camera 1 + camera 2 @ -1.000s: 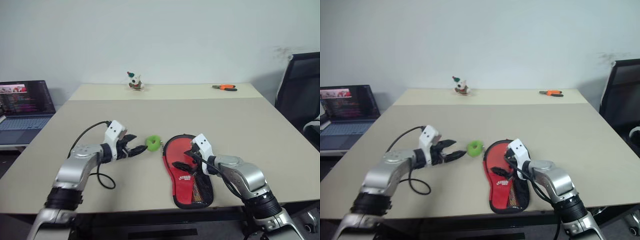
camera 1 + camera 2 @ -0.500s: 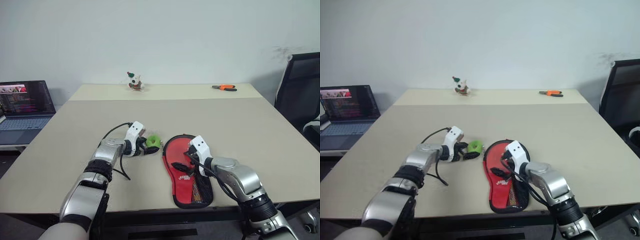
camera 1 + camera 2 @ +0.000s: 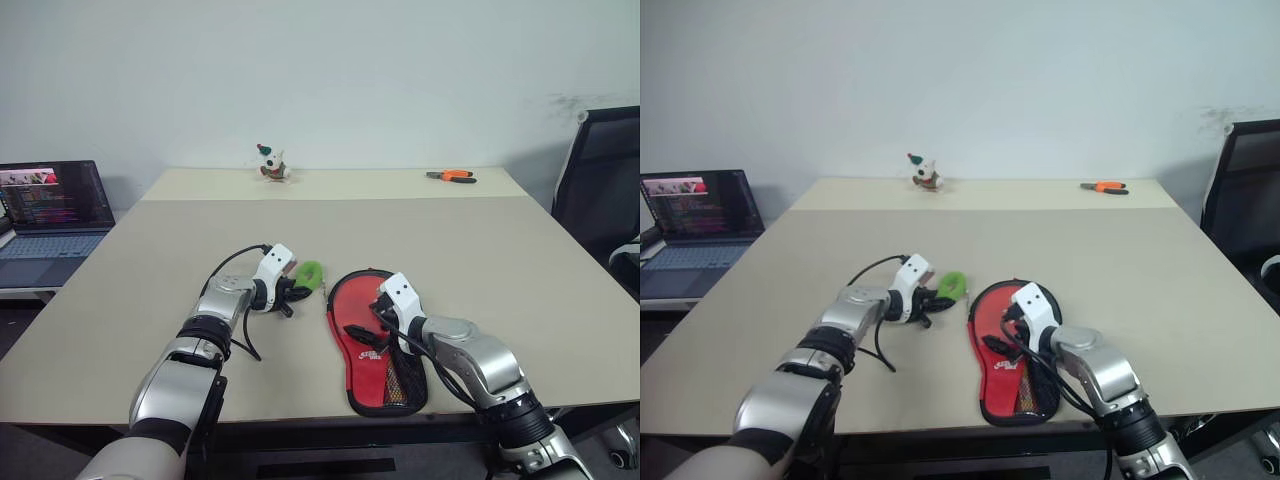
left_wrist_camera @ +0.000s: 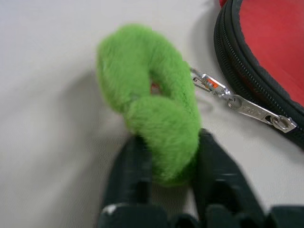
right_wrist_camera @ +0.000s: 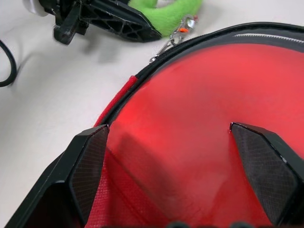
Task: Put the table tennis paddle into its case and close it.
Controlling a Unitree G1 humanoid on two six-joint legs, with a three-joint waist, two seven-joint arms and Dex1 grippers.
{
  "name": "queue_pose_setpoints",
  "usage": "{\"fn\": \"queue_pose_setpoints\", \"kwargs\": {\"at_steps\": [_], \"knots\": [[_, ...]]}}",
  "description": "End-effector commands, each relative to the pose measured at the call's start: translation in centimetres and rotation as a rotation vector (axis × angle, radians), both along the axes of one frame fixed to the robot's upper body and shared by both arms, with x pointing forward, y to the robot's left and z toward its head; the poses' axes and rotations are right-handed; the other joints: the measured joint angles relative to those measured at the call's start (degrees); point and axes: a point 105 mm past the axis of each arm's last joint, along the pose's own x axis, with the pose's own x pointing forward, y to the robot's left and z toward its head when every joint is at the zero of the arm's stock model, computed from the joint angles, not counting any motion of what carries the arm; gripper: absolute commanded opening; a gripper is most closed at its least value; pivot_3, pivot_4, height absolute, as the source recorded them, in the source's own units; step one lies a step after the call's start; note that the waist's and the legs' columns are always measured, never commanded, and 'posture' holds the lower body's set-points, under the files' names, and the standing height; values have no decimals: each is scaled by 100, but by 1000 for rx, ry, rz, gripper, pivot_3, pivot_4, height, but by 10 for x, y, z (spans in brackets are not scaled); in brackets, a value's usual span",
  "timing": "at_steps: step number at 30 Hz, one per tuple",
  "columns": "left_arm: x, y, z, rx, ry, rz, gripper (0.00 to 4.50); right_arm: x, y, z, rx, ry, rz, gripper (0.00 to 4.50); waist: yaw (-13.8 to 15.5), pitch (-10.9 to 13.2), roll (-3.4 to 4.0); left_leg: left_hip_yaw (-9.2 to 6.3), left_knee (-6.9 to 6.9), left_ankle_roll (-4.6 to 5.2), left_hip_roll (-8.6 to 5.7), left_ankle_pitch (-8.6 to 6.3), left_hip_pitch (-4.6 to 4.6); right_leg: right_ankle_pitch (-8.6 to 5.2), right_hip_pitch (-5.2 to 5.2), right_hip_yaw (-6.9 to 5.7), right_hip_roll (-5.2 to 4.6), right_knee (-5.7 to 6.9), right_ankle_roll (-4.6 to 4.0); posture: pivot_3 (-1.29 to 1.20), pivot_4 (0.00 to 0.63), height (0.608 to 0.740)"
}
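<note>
left wrist view shows the left gripper [image 4: 166,156] pinching a green fuzzy ring [image 4: 152,99] – the zip pull, clipped by a small chain to the zip tab [image 4: 259,114] at the case [image 4: 251,80] rim. in the head view the right gripper [image 3: 372,322] hovers spread wide over the case, whose red cover lies closed over the paddle [image 3: 362,312], its handle toward the near table [image 3: 480,250] edge. so the paddle looks stowed and closing is in hand; the next move likely calls for drawing the zip round. the ring sits just beside the case, far-left of the paddle.
</note>
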Motion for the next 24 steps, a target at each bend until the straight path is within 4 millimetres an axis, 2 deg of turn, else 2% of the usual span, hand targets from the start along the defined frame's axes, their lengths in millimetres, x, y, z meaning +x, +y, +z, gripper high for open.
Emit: {"fn": "queue_pose_setpoints", "kwargs": {"at_steps": [1,12,24], "knots": [[3,1,8,3,-16,1,45,10,-3,-1,-24,-19,-42,4500,0,0,0,0,0,0,0,0,1,0,0,0,0,1,0,0,150,740],[12,-7,14,10,-59,44,45,10,-4,-15,-67,10,-49,4500,0,-2,-3,1,3,0,-1,1,13,0,2,1,0,21,0,0,150,740],[40,-15,50,46,-196,254,45,-4,-6,-44,-149,109,-25,4500,1,-5,-7,0,4,0,-5,0,17,-1,6,1,0,23,1,0,150,740]]}}
